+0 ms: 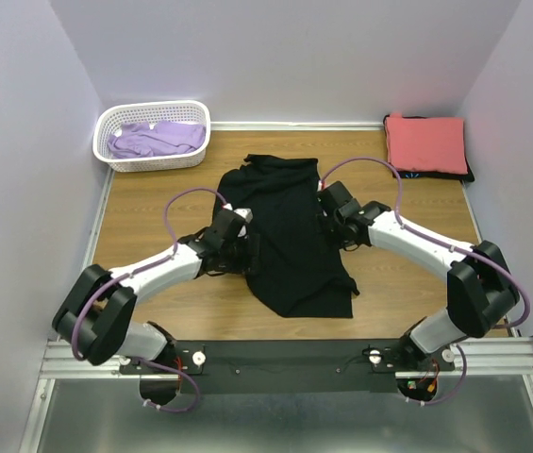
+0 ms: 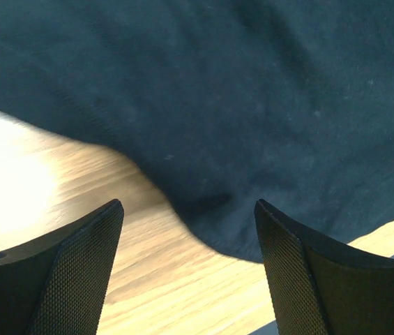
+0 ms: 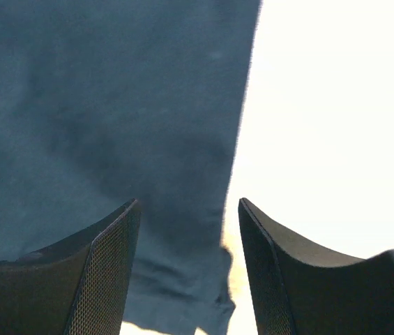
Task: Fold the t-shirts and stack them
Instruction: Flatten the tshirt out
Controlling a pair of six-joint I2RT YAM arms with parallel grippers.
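From above, the black t-shirt (image 1: 290, 226) swallows the dark fingertips of the left hand (image 1: 250, 251) and the right hand (image 1: 328, 223), so it is unclear whether they touch the cloth. Under the coral-red t-shirt (image 1: 425, 142), a dark t-shirt (image 1: 470, 174) shows only a thin edge, its mark too small to read. The basket (image 1: 153, 162) wall hides part of the lavender t-shirt (image 1: 158, 139). In the right wrist view, glare whitens the tabletop (image 3: 336, 125).

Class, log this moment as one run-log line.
black tee: unfolded, spread out | left claw: open at its left edge | right claw: open at its right edge
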